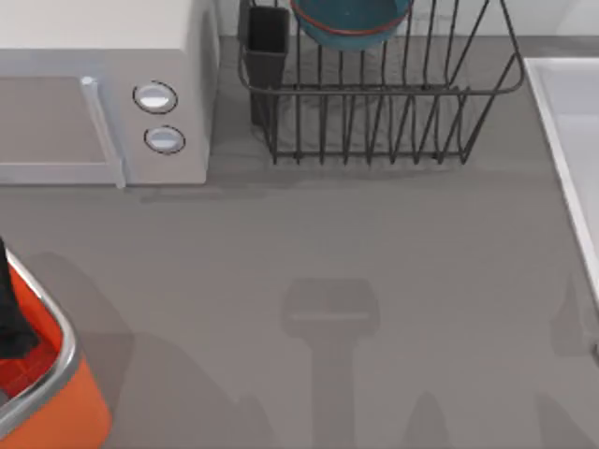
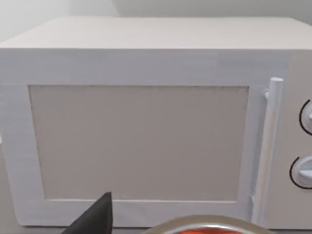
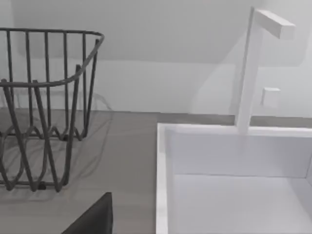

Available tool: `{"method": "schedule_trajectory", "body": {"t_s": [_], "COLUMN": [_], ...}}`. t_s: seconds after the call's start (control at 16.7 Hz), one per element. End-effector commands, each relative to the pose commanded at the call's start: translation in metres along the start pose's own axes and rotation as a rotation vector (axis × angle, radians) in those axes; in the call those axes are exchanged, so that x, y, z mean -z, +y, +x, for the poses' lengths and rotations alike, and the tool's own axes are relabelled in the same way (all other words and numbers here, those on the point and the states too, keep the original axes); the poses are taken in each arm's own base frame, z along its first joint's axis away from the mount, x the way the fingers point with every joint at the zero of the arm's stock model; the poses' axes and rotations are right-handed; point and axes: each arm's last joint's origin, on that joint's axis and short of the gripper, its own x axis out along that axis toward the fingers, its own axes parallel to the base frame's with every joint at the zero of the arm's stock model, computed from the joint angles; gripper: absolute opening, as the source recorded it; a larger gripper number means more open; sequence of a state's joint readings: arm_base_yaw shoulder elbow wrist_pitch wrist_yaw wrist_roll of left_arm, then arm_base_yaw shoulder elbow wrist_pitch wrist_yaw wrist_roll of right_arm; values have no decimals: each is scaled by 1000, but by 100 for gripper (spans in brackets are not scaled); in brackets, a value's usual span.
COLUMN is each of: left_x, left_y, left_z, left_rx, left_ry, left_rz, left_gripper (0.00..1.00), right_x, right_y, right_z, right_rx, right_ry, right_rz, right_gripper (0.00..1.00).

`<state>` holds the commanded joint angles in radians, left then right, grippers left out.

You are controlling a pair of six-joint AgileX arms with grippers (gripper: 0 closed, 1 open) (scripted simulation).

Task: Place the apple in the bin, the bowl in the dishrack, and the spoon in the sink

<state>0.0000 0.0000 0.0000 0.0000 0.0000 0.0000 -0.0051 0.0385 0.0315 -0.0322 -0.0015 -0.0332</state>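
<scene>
The teal-blue bowl [image 1: 351, 23] with its reddish rim rests inside the black wire dishrack [image 1: 374, 94] at the back centre, the rack also partly seen in the right wrist view [image 3: 48, 83]. The orange bin [image 1: 65, 412] with a silver rim stands at the front left. My left gripper [image 1: 9, 313] hangs dark over the bin's red inside at the picture's left edge, and a dark tip of it [image 2: 95, 218] shows above the bin's rim [image 2: 204, 225]. The white sink [image 1: 562, 122] runs along the right edge. A dark tip of my right gripper [image 3: 92, 217] is beside the sink's rim [image 3: 163, 170]. The apple and spoon are out of view.
A white microwave [image 1: 103, 94] with two round knobs stands at the back left, its door facing the left wrist camera [image 2: 146, 122]. A white faucet [image 3: 248, 73] rises behind the sink. Grey tabletop [image 1: 328, 281] stretches between bin, rack and sink, crossed by arm shadows.
</scene>
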Motion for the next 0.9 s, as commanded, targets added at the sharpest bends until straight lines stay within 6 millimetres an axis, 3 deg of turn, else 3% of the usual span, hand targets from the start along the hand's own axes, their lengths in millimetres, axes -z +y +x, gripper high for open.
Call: {"method": "schedule_trajectory", "body": {"t_s": [0.18,0.42,0.66,0.9], "left_x": [0,0,0,0], "left_y": [0,0,0,0], "left_z": [0,0,0,0], "left_rx": [0,0,0,0], "left_ry": [0,0,0,0], "left_rz": [0,0,0,0], "left_gripper": [100,100,100,100], "right_x": [-10,-22,-26,-29], "right_y": [-4,-12,-25,-38], "right_z": [3,18,42,66], "right_rx": [16,-21,-189,-416], "right_ry": [160,550,993,1294], "right_rz": [-113,-321,-492,-571], "right_gripper": [100,100,100,100]}}
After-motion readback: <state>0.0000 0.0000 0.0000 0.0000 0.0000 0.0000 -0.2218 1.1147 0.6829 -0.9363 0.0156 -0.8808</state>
